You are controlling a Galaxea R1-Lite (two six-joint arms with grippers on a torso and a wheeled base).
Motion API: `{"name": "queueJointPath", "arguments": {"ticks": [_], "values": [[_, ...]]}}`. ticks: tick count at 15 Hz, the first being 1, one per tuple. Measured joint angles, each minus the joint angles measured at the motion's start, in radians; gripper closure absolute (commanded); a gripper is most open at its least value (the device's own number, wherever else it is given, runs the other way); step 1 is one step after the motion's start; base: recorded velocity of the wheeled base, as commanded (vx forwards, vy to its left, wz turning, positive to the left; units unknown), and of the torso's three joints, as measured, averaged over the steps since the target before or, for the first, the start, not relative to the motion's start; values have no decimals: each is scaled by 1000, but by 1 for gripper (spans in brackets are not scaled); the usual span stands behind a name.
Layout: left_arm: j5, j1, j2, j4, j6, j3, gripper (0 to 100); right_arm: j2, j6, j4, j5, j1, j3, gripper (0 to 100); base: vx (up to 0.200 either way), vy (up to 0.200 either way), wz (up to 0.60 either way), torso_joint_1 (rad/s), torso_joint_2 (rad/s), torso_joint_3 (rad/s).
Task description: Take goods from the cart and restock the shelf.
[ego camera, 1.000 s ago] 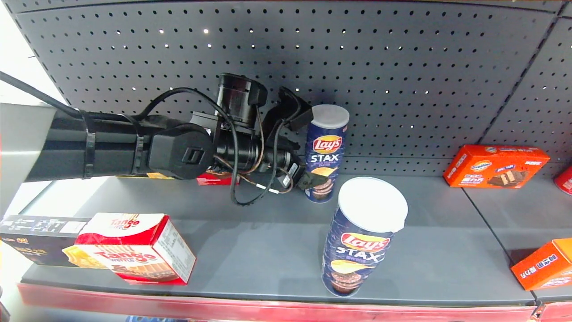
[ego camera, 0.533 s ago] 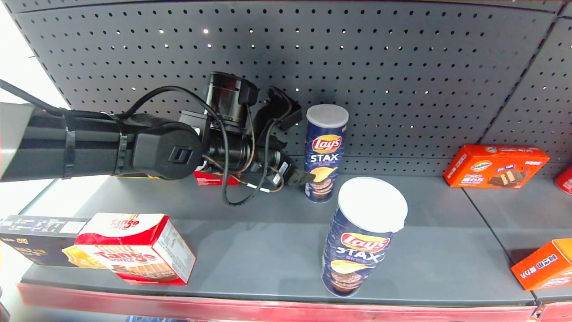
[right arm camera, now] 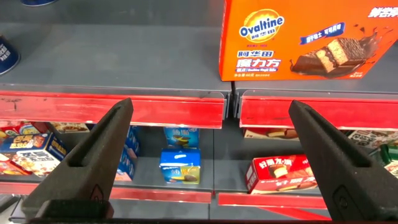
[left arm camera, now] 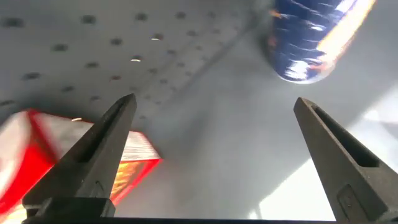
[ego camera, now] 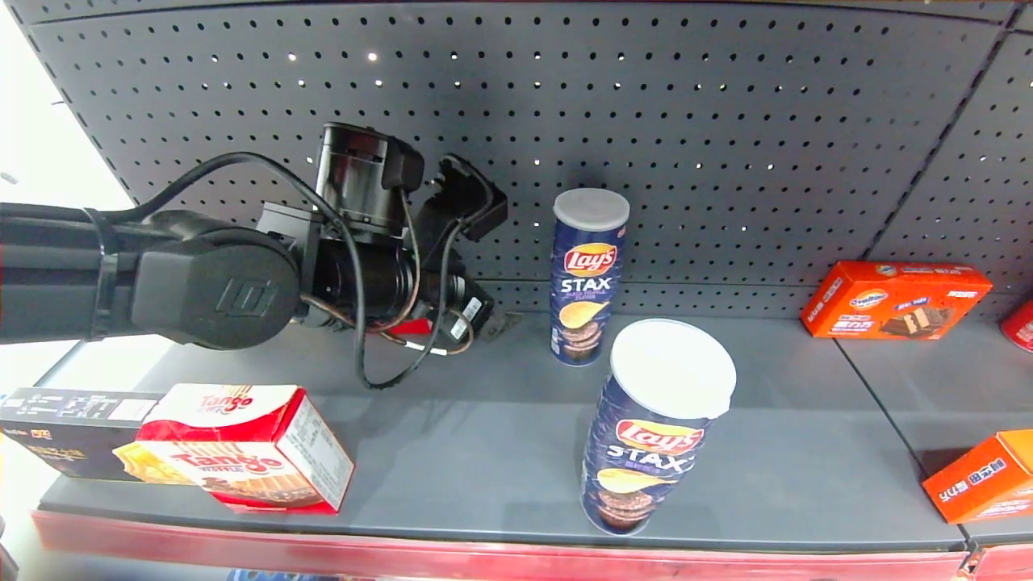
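Observation:
Two dark blue chip cans with white lids stand upright on the grey shelf (ego camera: 452, 436). The back can (ego camera: 589, 274) is near the pegboard; the front can (ego camera: 658, 424) is near the shelf's front edge. My left gripper (ego camera: 496, 319) hovers low over the shelf, left of the back can and apart from it. In the left wrist view it (left arm camera: 214, 102) is open and empty, with the back can's base (left arm camera: 305, 43) beyond one finger. My right gripper (right arm camera: 210, 106) is open and empty, in front of the shelf's red front edge (right arm camera: 155, 106).
A red and white wafer box (ego camera: 246, 448) and a dark box (ego camera: 56, 428) lie at the shelf's front left. A red box (left arm camera: 37, 155) sits behind the left arm. Orange boxes (ego camera: 896, 298) (ego camera: 980, 476) lie on the right. Lower shelves (right arm camera: 180, 165) hold more goods.
My left arm has drawn back to the left, away from the back can. The can stays upright where it was. The front can has not moved.

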Motion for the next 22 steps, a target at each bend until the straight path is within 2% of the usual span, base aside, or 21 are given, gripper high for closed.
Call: {"name": "queueJointPath", "arguments": {"ticks": [4, 5, 8, 13, 22], "values": [[85, -39, 13, -178, -8, 68, 0, 0, 0, 0, 0, 0, 0, 0, 0, 0, 0, 0, 0, 0], [101, -51, 28, -198, -20, 73, 0, 0, 0, 0, 0, 0, 0, 0, 0, 0, 0, 0, 0, 0], [115, -65, 57, -209, -38, 75, 0, 0, 0, 0, 0, 0, 0, 0, 0, 0, 0, 0, 0, 0], [115, -68, 93, -244, -39, 70, 0, 0, 0, 0, 0, 0, 0, 0, 0, 0, 0, 0, 0, 0], [114, -76, 135, -246, -40, 41, 0, 0, 0, 0, 0, 0, 0, 0, 0, 0, 0, 0, 0, 0]]}}
